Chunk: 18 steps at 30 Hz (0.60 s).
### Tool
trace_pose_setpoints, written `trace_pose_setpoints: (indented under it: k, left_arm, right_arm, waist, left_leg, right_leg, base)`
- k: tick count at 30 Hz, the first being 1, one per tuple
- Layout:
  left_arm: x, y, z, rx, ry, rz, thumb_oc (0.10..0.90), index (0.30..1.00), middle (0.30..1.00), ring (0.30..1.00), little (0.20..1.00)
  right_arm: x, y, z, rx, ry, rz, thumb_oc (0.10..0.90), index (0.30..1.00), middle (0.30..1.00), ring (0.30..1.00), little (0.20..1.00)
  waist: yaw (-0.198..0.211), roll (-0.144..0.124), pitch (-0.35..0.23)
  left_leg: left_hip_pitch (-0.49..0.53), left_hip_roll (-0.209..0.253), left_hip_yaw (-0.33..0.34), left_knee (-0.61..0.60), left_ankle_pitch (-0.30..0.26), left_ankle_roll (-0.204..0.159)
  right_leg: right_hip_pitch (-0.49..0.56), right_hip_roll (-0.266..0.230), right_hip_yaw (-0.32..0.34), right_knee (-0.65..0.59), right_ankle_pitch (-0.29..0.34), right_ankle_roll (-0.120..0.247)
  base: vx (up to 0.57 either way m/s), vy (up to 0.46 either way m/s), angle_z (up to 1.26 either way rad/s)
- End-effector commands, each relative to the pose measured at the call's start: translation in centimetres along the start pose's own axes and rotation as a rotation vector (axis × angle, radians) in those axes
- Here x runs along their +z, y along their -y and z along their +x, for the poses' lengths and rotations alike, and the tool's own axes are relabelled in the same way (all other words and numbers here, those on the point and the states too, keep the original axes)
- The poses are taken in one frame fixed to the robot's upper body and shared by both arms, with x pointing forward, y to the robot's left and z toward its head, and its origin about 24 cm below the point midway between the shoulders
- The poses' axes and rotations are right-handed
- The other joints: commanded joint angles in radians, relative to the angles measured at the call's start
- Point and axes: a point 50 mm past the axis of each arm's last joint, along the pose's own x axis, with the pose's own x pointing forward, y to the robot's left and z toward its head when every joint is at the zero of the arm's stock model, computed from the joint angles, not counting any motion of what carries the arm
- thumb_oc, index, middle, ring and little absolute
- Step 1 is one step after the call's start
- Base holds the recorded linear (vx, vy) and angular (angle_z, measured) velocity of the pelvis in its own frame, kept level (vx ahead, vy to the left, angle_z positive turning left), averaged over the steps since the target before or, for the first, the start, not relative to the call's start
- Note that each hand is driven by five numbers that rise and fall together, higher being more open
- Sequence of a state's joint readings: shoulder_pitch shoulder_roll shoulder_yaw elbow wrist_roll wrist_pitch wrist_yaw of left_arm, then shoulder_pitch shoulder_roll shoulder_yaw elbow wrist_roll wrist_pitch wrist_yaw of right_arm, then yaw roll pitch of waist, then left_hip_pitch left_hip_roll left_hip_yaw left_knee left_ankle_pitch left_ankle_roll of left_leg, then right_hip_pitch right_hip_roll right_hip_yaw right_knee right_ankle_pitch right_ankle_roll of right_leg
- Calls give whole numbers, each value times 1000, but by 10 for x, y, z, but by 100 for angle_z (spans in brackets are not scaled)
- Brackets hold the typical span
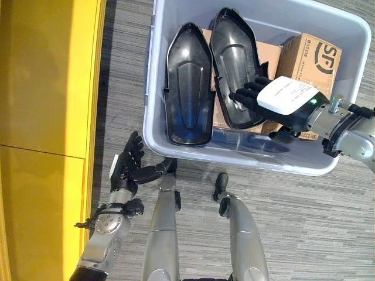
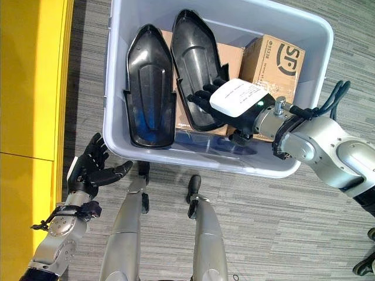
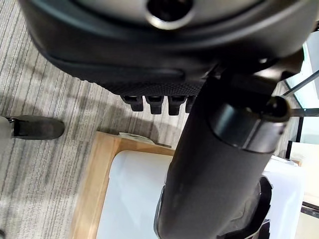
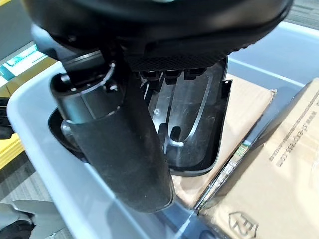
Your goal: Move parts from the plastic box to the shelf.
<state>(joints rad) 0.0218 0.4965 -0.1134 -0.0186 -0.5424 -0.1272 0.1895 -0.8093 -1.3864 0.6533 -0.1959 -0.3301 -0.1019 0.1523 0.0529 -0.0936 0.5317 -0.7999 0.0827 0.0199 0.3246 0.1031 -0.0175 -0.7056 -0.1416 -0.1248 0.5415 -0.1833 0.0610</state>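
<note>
A pale grey plastic box [image 1: 150, 88] stands on the carpet before me. Two long black moulded parts lie in it side by side, the left one [image 1: 187, 82] flat and the right one [image 1: 231, 64] propped on cardboard. My right hand [image 2: 234, 102], with a white cover on its back, reaches in over the box's right side. It is open, and its straight fingers [image 2: 202, 96] hover over the right black part [image 4: 194, 119]. My left hand [image 1: 126, 167] hangs open, fingers spread, outside the box's near left corner and holds nothing.
Brown cardboard boxes [image 1: 307, 55] fill the box's right half under and beside the parts. A tall yellow unit [image 1: 41, 117] runs along the left. Grey striped carpet [image 1: 304, 222] lies all around. The left wrist view shows a wood-edged white panel [image 3: 99, 164].
</note>
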Motion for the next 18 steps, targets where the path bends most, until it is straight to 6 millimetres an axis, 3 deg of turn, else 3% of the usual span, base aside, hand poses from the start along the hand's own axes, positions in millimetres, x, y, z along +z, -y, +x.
trace_pose_setpoints:
  k: [1,18]
  left_arm:
    - [20,-5,-10,-8,100,46,900,1000,1000,1000,1000]
    - [20,-3,-9,21,105,34,900,1000,1000,1000,1000]
  right_arm:
    - [-3,47,-14,-154,-8,-79,900,1000,1000,1000,1000]
    - [-15,32,-6,-363,-108,89,900,1000,1000,1000,1000]
  waist:
    - [9,-13,-12]
    - [13,5,-12]
  left_leg:
    - [17,102,-23,120,-125,-69]
    - [2,96,-26,121,-128,-60]
  right_leg:
    - [165,-63,31,-136,66,74]
    - [147,-60,30,-129,65,71]
  base:
    - [0,0,0]
    - [0,0,0]
